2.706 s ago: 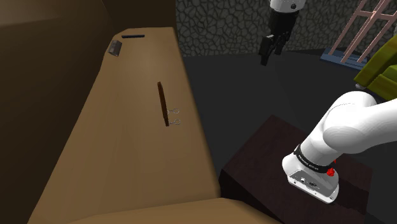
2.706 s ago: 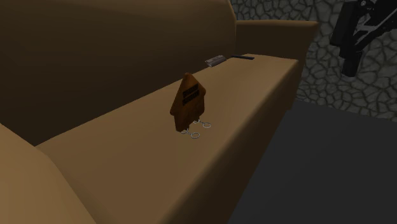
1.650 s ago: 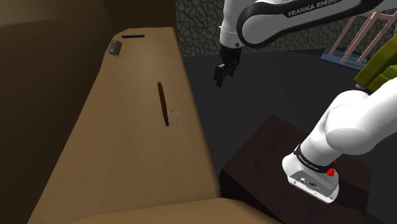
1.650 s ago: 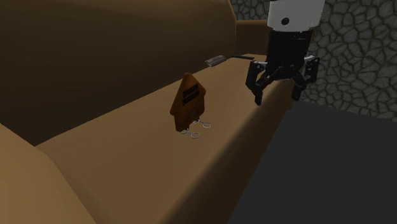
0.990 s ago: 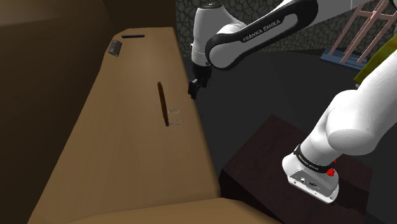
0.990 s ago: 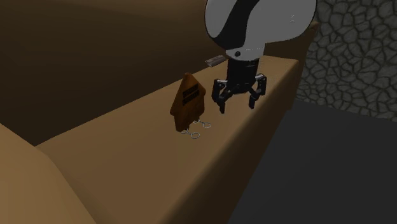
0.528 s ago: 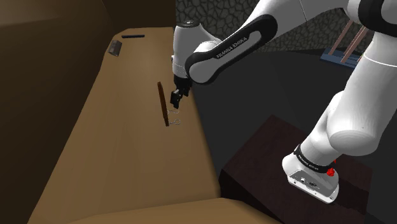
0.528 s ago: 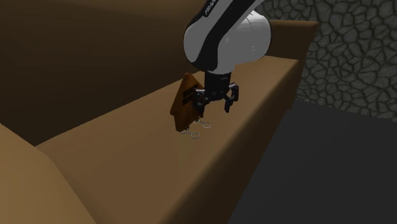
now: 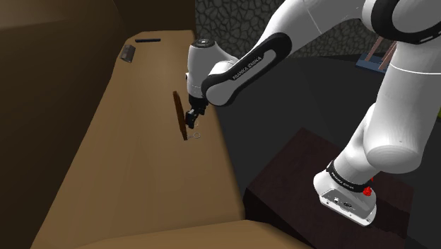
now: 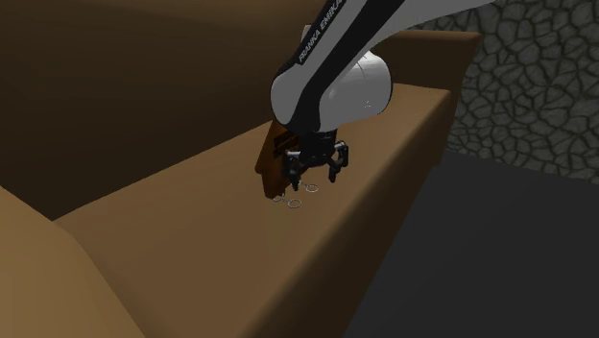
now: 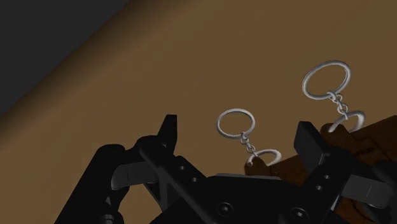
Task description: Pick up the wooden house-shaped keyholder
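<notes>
One brown wooden house-shaped keyholder (image 10: 275, 165) stands upright on the brown sofa seat (image 10: 192, 221). One black gripper (image 10: 315, 165) hangs just beside it, fingers apart, clasping nothing. The wrist view adds two silver key rings (image 11: 219, 123) on the seat. The shoulder view presents the keyholder edge-on and adds one small grey object (image 9: 128, 54).

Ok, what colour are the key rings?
The rings are silver-grey, clearest in the wrist view.
</notes>
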